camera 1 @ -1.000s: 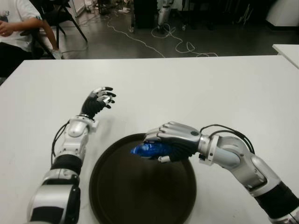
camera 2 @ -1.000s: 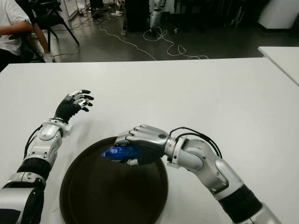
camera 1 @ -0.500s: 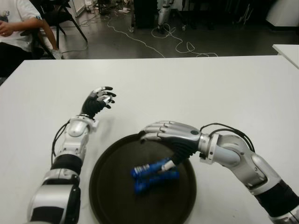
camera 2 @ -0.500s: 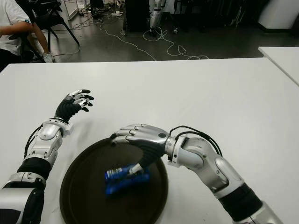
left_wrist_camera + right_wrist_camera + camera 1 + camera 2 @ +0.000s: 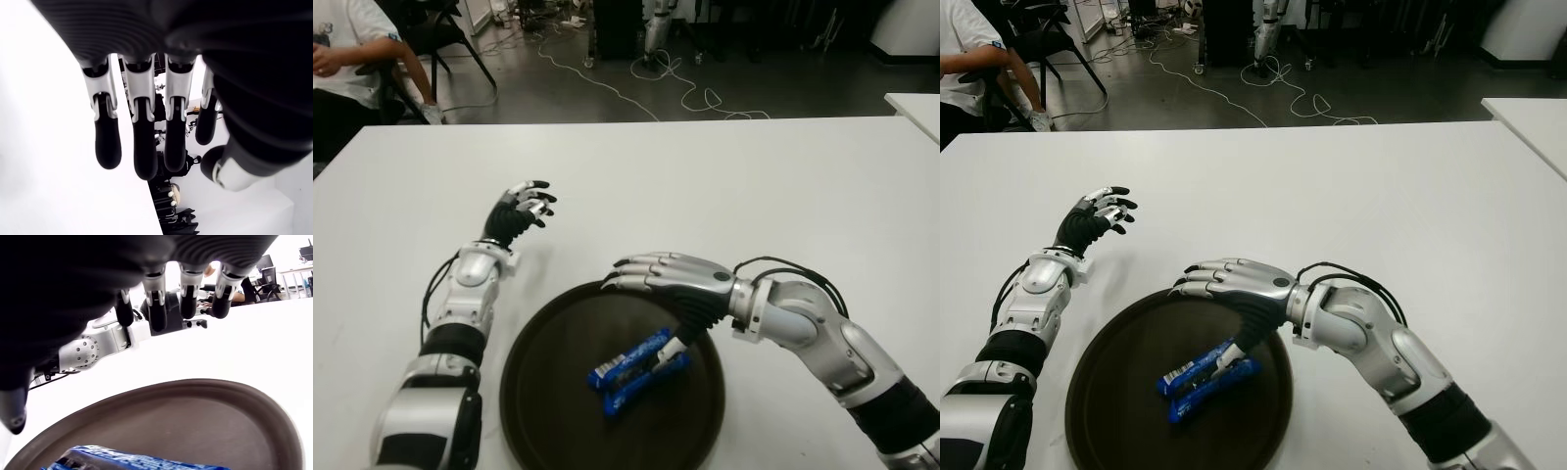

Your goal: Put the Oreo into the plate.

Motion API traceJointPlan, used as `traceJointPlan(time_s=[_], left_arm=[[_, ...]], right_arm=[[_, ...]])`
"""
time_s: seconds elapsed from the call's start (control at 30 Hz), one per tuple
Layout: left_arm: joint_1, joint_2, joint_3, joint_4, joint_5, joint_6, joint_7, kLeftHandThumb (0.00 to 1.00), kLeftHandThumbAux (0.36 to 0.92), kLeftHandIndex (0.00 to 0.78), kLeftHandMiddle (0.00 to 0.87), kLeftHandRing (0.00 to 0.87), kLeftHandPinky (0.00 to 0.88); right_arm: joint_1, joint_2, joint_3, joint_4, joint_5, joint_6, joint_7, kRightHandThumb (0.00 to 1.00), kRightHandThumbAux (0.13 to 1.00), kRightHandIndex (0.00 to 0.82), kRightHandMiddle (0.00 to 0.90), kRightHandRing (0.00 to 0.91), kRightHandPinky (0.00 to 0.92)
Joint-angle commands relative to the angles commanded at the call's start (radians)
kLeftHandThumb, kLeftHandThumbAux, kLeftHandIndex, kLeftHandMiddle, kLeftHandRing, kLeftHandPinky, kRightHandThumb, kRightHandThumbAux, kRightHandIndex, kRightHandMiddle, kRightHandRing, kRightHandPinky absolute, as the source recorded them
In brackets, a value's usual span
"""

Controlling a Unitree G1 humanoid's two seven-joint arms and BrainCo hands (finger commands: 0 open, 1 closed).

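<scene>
A blue Oreo pack point(image 5: 636, 370) lies flat in the round dark brown plate point(image 5: 548, 401) near the table's front edge. My right hand point(image 5: 656, 279) hovers over the plate's far rim with its fingers spread and nothing in them; its thumb points down toward the pack. In the right wrist view the pack point(image 5: 127, 461) shows below the open fingers point(image 5: 188, 301). My left hand point(image 5: 521, 211) shows to the left of the plate and farther back, over the white table point(image 5: 705, 186), fingers relaxed and holding nothing.
A seated person point(image 5: 342, 59) is at the table's far left corner. Cables point(image 5: 646, 88) trail over the floor behind the table. Another white table's corner point(image 5: 915, 103) shows at the right edge.
My right hand was shut on the Oreo pack above the plate, then opened; the pack dropped into the plate and settled flat. The left hand stayed still.
</scene>
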Motion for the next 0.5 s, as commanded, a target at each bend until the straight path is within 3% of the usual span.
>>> traceJointPlan(time_s=[0.37, 0.5], left_arm=[[-0.003, -0.002, -0.001, 0.003, 0.001, 0.004, 0.005, 0.13, 0.694, 0.277, 0.39, 0.434, 0.496], [-0.005, -0.002, 0.0, 0.005, 0.001, 0.002, 0.005, 0.13, 0.685, 0.279, 0.39, 0.432, 0.489]], right_arm=[[0.009, 0.002, -0.05, 0.003, 0.027, 0.017, -0.021, 0.0, 0.465, 0.0, 0.0, 0.0, 0.0], [-0.027, -0.089, -0.169, 0.05, 0.153, -0.026, 0.015, 0.0, 0.445, 0.0, 0.0, 0.0, 0.0]])
